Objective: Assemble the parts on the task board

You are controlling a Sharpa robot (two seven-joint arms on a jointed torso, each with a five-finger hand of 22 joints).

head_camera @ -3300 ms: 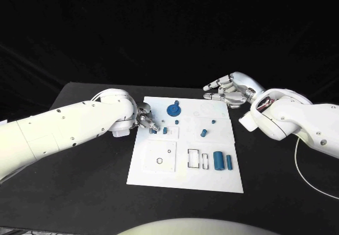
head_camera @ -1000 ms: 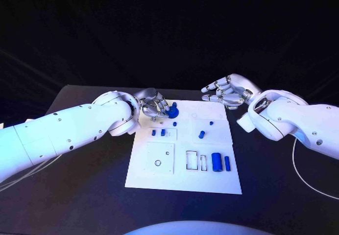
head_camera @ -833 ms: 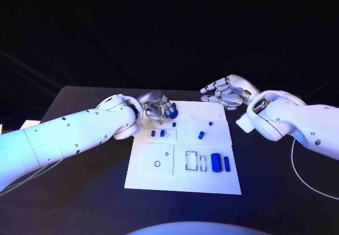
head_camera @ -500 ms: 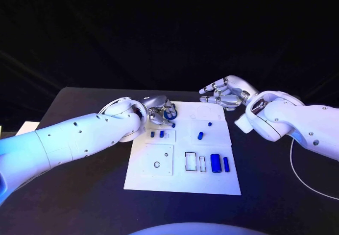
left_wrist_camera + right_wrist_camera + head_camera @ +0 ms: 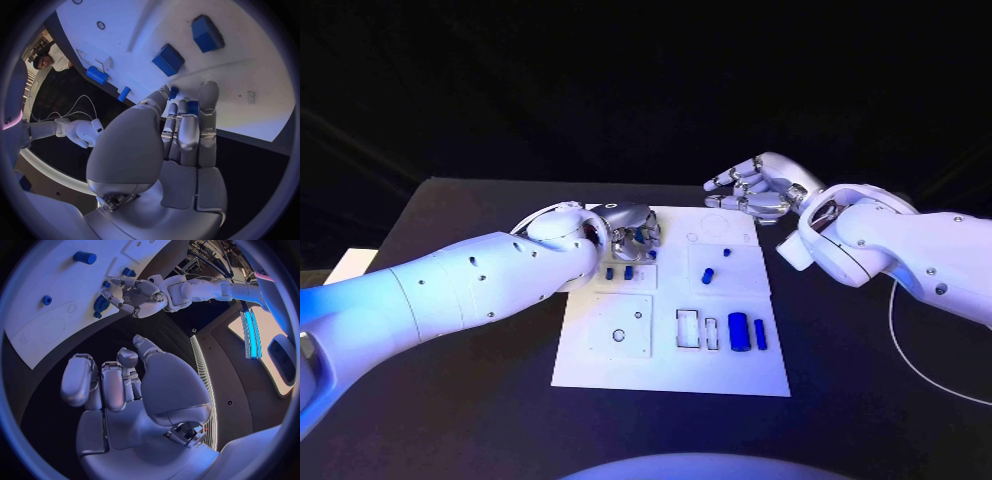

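The white task board (image 5: pixel 668 355) lies in the middle of the table. My left hand (image 5: pixel 629 232) is over its far left part, fingers slightly open over the blue round part (image 5: pixel 648 232), which peeks out between the fingertips (image 5: pixel 192 107). The right wrist view shows that part (image 5: pixel 100 304) under the left hand (image 5: pixel 140 292). Two small blue blocks (image 5: pixel 619 271) stand just in front of it. My right hand (image 5: pixel 759 190) hovers off the board's far right corner, fingers loosely bent and holding nothing.
Small blue pegs (image 5: pixel 707 276) (image 5: pixel 728 251) stand mid-board. A thick blue cylinder (image 5: pixel 737 331) and a thin one (image 5: pixel 760 333) lie at the near right beside rectangular cut-outs (image 5: pixel 689 328). A square plate with holes (image 5: pixel 620 325) sits near left. Black table surrounds the board.
My left hand has moved from the small blocks to the board's far edge and opened slightly over the blue round part. The right hand has stayed put. The camera shifted slightly.
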